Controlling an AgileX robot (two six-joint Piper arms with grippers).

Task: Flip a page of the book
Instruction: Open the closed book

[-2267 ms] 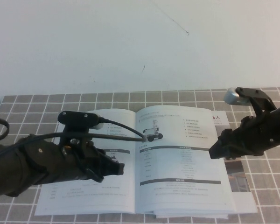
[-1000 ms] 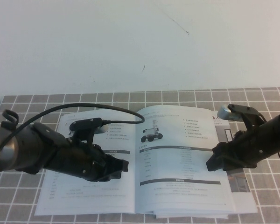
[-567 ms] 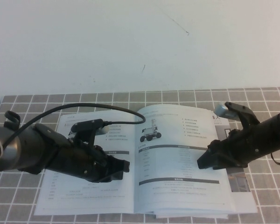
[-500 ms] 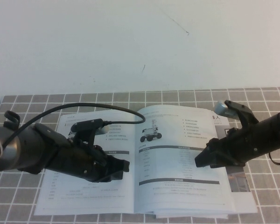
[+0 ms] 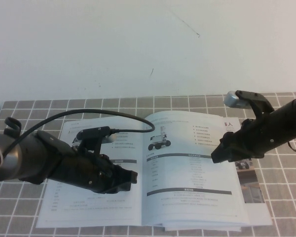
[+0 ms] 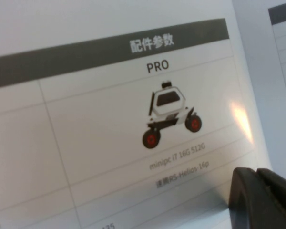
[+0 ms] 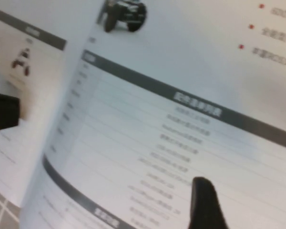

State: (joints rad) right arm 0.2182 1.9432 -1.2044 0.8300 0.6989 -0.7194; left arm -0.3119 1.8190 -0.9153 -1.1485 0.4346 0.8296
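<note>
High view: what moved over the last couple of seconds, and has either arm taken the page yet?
The right gripper slid left over the white glossy page with the small wheeled robot picture, dipped, then lifted slightly; open, nothing held. The left gripper came down a little, then held over the left half of the large open soft-cover catalogue; its cable arched up. Catalogue and page lie flat, unmoved.

The book (image 5: 143,192) lies open flat, its white page (image 5: 190,173) unturned.

High view angled down; wrist views close over book (image 5: 153,168)
</note>
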